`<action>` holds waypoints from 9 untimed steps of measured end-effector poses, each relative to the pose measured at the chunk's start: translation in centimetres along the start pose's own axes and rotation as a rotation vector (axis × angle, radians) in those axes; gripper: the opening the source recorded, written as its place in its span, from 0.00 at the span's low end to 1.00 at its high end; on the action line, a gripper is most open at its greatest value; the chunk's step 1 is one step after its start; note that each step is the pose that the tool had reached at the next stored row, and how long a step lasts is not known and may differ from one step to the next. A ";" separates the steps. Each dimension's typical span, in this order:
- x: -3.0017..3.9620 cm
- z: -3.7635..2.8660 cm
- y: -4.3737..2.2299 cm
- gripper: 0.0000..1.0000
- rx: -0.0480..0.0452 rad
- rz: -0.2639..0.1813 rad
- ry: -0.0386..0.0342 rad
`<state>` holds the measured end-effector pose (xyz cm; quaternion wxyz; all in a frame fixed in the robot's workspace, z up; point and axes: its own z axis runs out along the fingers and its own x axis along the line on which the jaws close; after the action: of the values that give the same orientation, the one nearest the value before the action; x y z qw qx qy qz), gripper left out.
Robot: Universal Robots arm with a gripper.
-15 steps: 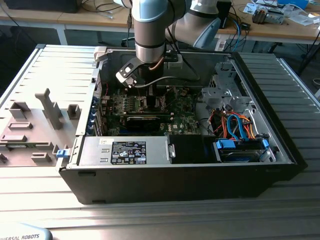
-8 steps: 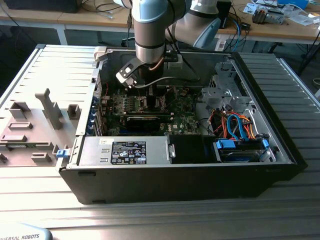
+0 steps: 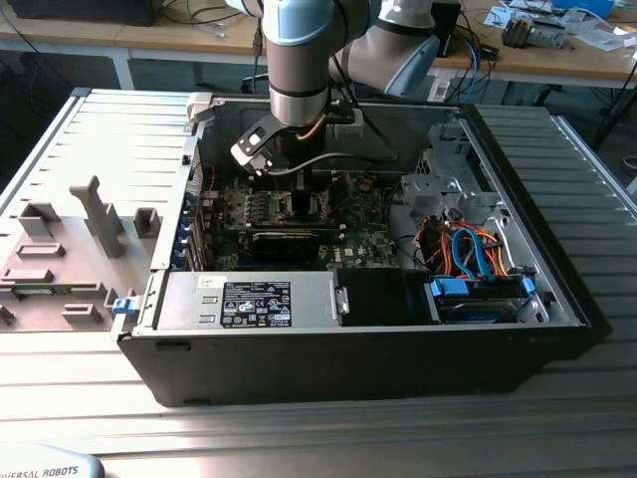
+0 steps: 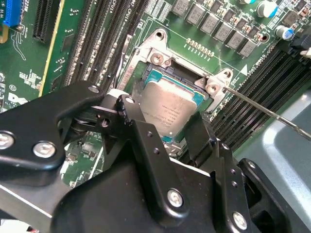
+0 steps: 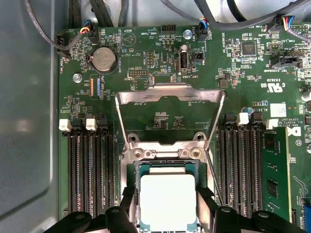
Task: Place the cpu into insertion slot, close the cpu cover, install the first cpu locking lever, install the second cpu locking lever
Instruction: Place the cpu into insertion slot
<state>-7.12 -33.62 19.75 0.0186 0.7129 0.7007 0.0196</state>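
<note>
The gripper (image 4: 163, 114) is down inside the open computer case (image 3: 557, 289), its black fingers (image 4: 199, 133) open around two opposite edges of the cpu (image 5: 167, 201). The cpu is a flat square chip with a dull silver-grey top and a thin teal-green border. It sits level in the insertion slot (image 5: 165, 164) in the middle of the green motherboard (image 5: 160, 63). Beyond it, the cpu cover (image 5: 170, 93), a silvery frame with a large window, stands swung open on the slot's far side.

The cpu (image 4: 170, 104) lies in the insertion slot (image 4: 154, 76), with the gripper (image 4: 163, 121) straddling it.
</note>
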 end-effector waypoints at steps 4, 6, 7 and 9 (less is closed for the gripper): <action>0.00 -0.49 0.03 0.61 -0.0003 0.000 -0.0033; 0.01 -0.61 0.04 0.61 -0.0004 0.000 -0.0061; 0.00 -0.71 0.03 0.61 -0.0003 0.000 -0.0088; 0.00 -1.23 0.06 0.61 -0.0005 -0.001 -0.0157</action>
<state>-7.12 -33.62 20.98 0.0242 0.7128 0.7008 0.0142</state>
